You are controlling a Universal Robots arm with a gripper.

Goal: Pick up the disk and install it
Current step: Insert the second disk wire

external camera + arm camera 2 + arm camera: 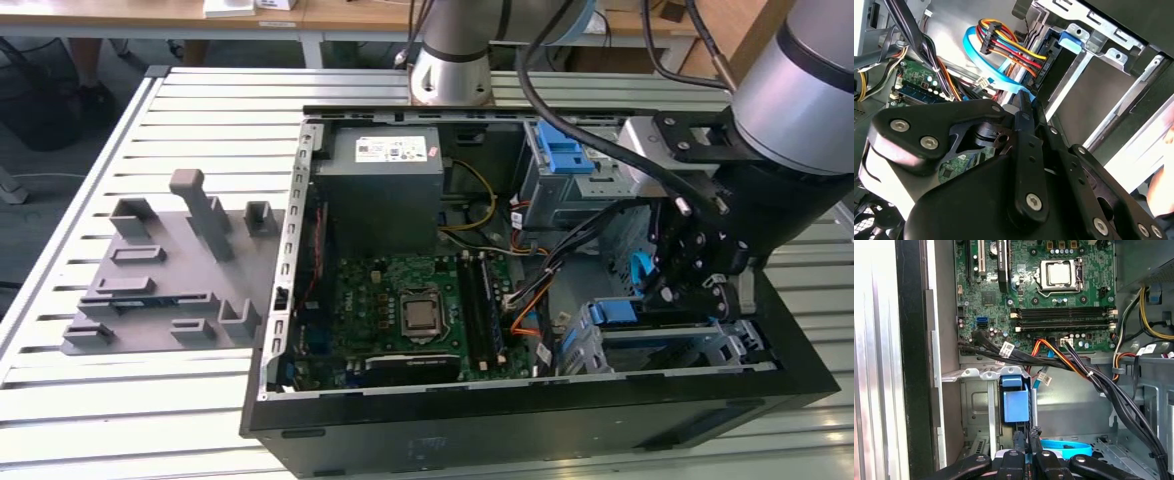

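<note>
One computer case (534, 420) holds two drive cages (974, 374). One disk (1015, 405) sits inside the lower cage, blue carrier end outward. One gripper (1025, 437), fingers nearly closed, hangs just outside the cage mouth. Seating probably needs a straight push along the cage rails, clear of the cable bundle (1054, 365) beside the cage.

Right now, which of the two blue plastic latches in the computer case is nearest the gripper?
The blue latch on the lower drive cage, right beside the gripper in the exterior view. The other blue latch sits farther off, near the grey power supply.
</note>
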